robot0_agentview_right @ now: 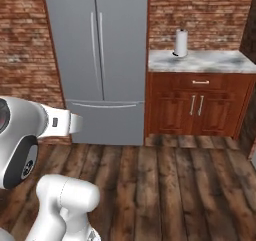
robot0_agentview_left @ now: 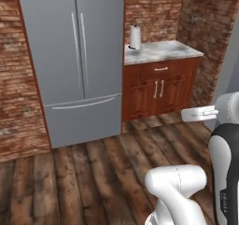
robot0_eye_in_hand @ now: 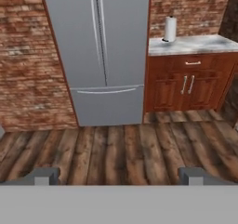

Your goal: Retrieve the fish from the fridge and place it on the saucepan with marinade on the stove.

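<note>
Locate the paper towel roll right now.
The paper towel roll stands upright at the back left corner of the marble counter, just right of the closed fridge, against the brick wall in both base views.

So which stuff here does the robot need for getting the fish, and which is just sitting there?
Needed:
- fridge, both doors shut
- gripper, jaws open, holding nothing

Just sitting there:
- paper towel roll
- marble counter
- wooden cabinet

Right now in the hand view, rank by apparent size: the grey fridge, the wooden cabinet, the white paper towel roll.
1. Grey metal French-door fridge
2. Reddish-brown wooden cabinet with marble top
3. White paper towel roll
</note>
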### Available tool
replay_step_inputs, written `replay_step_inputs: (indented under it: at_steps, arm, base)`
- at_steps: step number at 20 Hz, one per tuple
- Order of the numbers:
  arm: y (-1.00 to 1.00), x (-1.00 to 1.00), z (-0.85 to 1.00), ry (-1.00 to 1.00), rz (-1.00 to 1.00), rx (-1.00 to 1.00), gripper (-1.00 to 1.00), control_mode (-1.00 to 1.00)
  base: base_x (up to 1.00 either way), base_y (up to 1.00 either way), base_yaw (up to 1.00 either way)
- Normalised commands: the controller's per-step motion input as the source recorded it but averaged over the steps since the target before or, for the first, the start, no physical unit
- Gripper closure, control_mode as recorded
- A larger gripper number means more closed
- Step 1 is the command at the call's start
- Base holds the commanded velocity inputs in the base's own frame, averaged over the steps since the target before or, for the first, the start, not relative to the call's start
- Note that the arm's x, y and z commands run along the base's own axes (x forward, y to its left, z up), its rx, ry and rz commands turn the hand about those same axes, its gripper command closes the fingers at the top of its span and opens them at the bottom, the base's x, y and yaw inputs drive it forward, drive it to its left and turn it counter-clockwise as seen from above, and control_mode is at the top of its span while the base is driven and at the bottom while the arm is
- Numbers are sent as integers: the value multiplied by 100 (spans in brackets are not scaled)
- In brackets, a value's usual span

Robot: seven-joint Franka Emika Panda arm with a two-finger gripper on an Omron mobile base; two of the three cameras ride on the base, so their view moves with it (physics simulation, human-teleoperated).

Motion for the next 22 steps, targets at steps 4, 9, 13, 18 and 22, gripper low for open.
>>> replay_step_inputs:
  at_steps: [4,9,13,18,22]
  arm:
    - [0,0,0,0,0,0,-100,100]
    - [0,0,0,0,0,0,-100,100]
    - [0,0,0,0,0,0,-100,100]
    - [0,0,0,0,0,0,-100,100]
    - [0,0,0,0,0,0,-100,100]
  base:
    - [66,49,7]
    - [25,59,12]
    - [26,59,11]
    - [30,41,8]
    - [31,22,11]
